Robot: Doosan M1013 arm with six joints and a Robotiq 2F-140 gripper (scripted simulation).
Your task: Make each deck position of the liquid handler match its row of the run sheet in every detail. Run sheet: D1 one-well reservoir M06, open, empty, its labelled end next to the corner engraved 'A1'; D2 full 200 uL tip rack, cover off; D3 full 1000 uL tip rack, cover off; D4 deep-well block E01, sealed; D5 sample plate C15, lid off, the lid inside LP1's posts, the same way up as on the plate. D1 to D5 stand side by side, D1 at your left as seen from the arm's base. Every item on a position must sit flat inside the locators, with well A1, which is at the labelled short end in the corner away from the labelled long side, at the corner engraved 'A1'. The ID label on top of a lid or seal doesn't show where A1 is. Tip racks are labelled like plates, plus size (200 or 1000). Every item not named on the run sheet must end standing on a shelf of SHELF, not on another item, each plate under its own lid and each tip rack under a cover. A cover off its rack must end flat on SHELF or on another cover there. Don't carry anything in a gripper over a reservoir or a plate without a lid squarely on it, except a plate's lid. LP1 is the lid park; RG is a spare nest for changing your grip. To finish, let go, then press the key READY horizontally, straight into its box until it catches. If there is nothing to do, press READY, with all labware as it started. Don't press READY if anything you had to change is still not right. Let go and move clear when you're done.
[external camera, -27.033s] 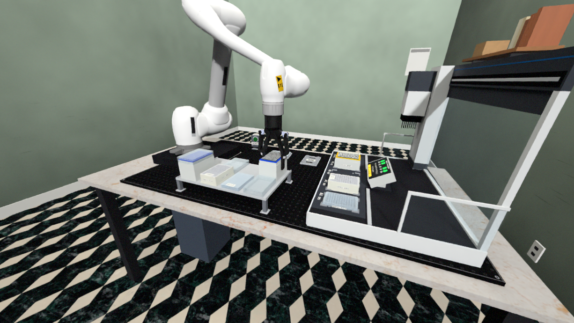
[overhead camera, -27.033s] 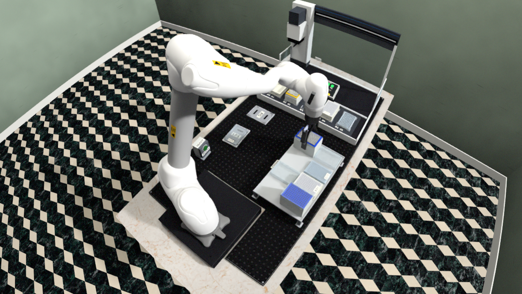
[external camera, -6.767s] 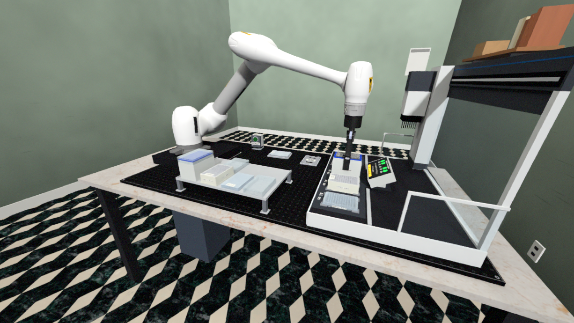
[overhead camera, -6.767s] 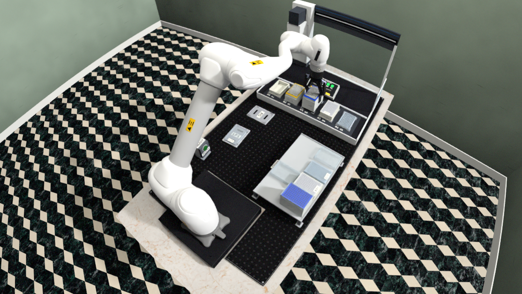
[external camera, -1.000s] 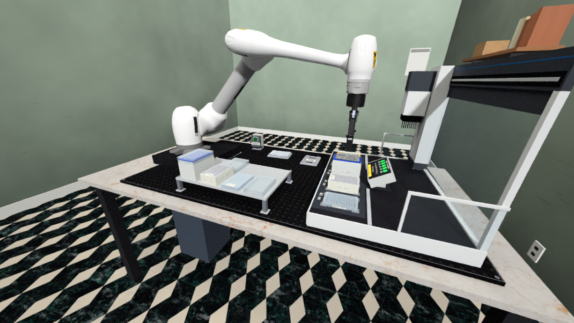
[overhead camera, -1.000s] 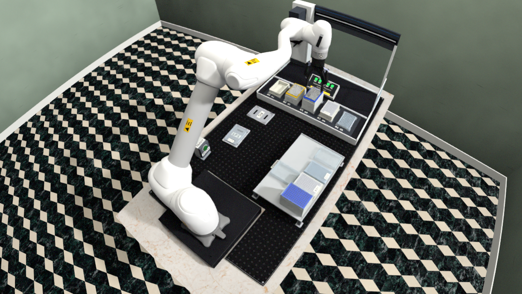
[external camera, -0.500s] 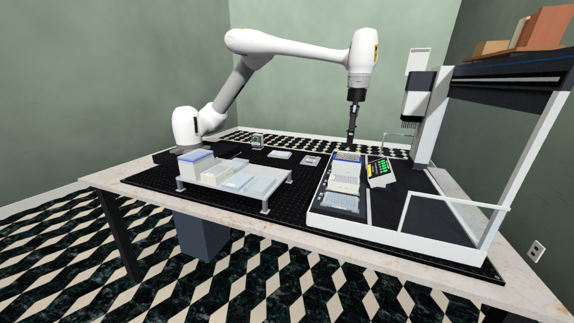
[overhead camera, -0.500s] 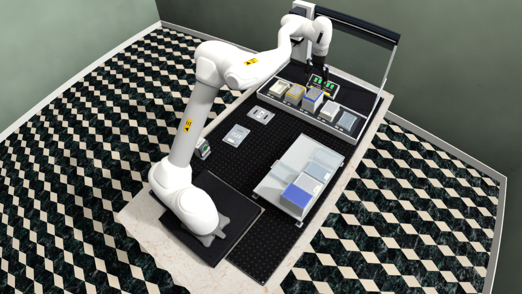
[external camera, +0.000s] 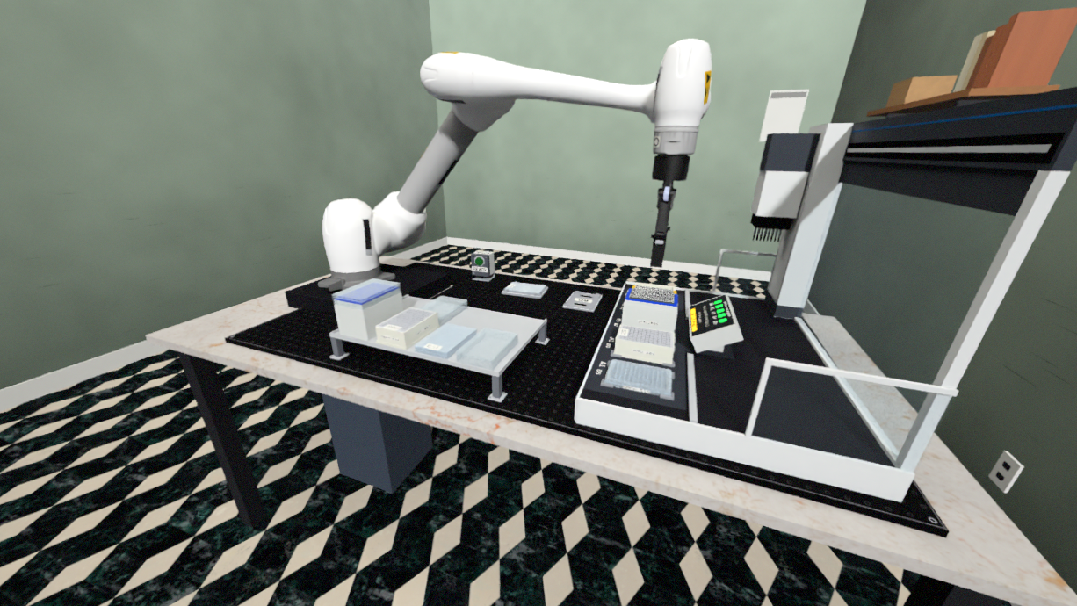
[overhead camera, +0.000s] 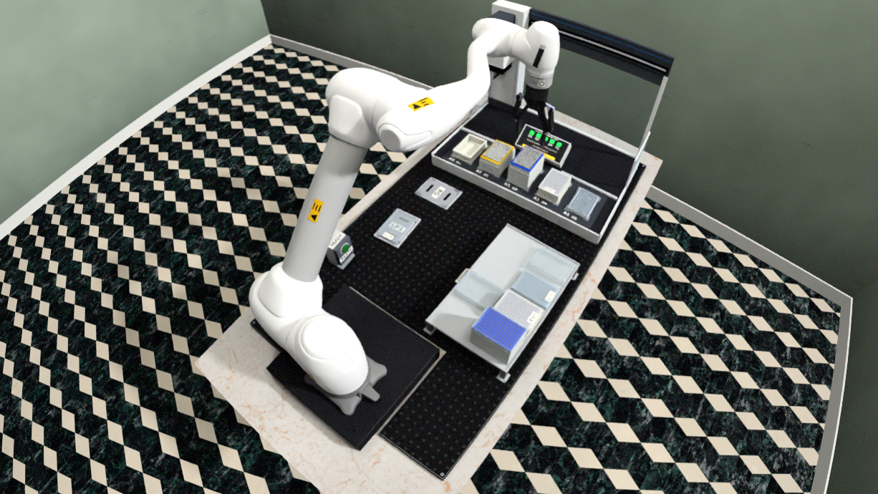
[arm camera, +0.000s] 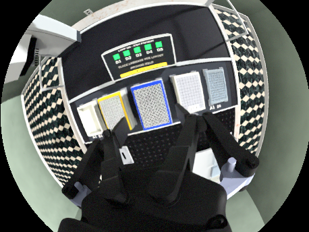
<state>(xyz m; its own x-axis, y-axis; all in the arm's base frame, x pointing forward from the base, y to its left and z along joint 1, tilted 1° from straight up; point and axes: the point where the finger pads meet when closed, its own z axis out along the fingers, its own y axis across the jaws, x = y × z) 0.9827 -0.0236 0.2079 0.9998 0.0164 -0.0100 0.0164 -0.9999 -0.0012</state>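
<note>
My gripper [overhead camera: 531, 125] [external camera: 658, 257] [arm camera: 151, 117] is open and empty. It hangs well above the liquid handler's deck, over the blue-rimmed 1000 uL tip rack [overhead camera: 527, 160] [external camera: 652, 297] [arm camera: 152, 104], which has no cover. Left of that rack stand the yellow-rimmed 200 uL tip rack [overhead camera: 497, 154] [arm camera: 113, 110] and the open white reservoir [overhead camera: 469, 147] [arm camera: 90, 119]. Right of it stand the sealed deep-well block [overhead camera: 554, 185] [external camera: 645, 340] [arm camera: 189, 89] and the lidless sample plate [overhead camera: 581, 200] [external camera: 640, 376] [arm camera: 216, 85]. A clear lid [overhead camera: 397, 228] [external camera: 524, 288] lies in the lid park.
The status panel [overhead camera: 543, 143] [external camera: 714, 320] [arm camera: 139, 58] behind the deck shows all lamps green. SHELF [overhead camera: 491, 258] [external camera: 519, 327] holds a blue-covered rack [overhead camera: 498, 328] [external camera: 366, 305], lidded plates and clear covers. The RG nest [overhead camera: 437, 192] [external camera: 583, 300] is empty. READY key [overhead camera: 342, 250] [external camera: 480, 263] stands near the arm's base.
</note>
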